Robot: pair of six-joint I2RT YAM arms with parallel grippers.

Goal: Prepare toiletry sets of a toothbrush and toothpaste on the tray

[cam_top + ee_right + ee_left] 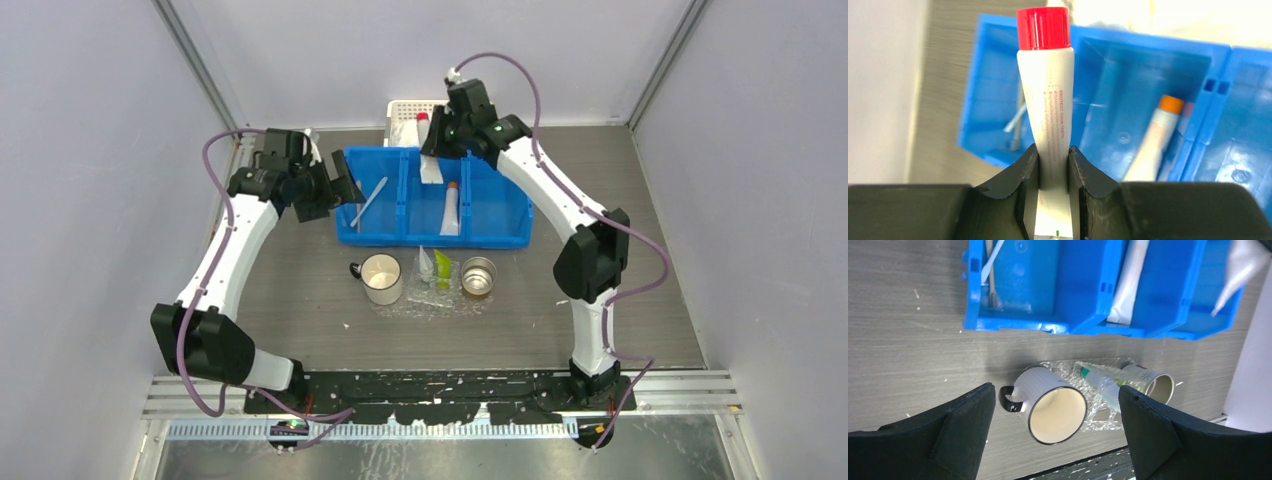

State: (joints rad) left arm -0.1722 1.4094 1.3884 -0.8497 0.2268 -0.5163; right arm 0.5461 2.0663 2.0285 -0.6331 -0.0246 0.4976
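Right gripper (pixel 1053 159) is pinching a white, red-capped toothpaste (pixel 1045 95) near its flat end. The jaws are narrow and the cap is pointing away, above the blue bin (pixel 988 90). The tube's tail is sticking out past the fingers.

Left gripper (pixel 1056 392) is hanging wide apart, holding nothing, near the bin's left end.

The tray (pixel 1096 415) is lying in front of the bin, carrying a green tube (pixel 442 268). Its clear edges are proving hard to trace. Cannot tell whether the mug (pixel 1055 412) is standing on it.

A toothbrush (pixel 370 200) is lying in the bin's left compartment, and an orange-capped tube (pixel 451 210) in the middle one.
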